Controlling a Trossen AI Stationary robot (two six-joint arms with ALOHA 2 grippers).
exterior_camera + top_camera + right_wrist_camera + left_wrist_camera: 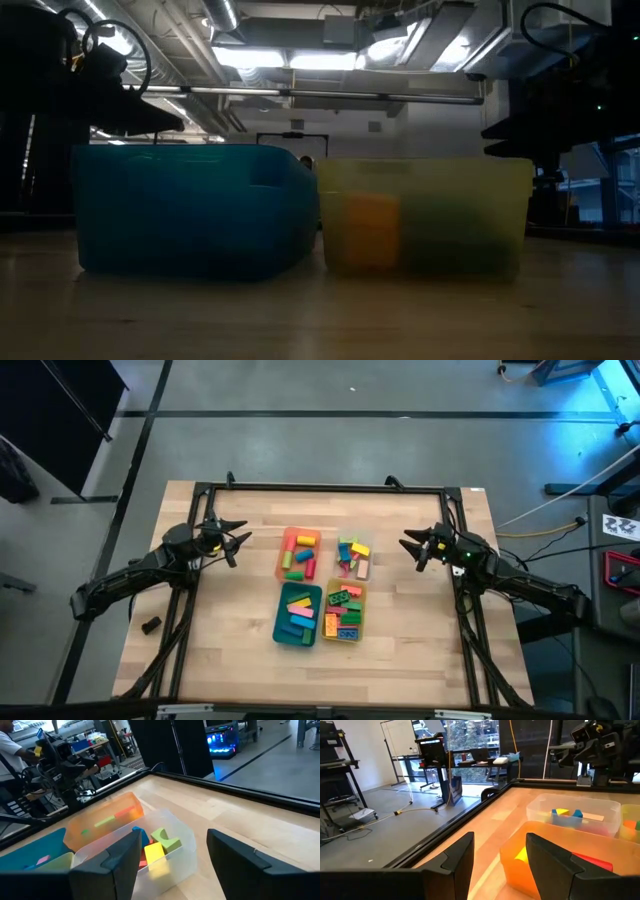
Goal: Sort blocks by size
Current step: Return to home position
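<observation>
The blocks lie in four trays at the table's middle. The orange tray (282,556) is far left, the clear tray (366,547) far right, the teal tray (281,622) near left and the yellow tray (361,596) near right. Each holds several coloured blocks, such as a green one (343,600). My left gripper (238,538) hovers left of the orange tray (520,855), open and holding nothing. My right gripper (408,543) hovers right of the clear tray (170,865), also open with nothing between its fingers.
A small black object (150,625) lies near the table's left edge. A black frame (320,488) runs along the far edge and down both sides. Bare wood shows in front of the trays and on either side of them. The low view shows only the teal tray (190,210) and the yellow tray (425,215).
</observation>
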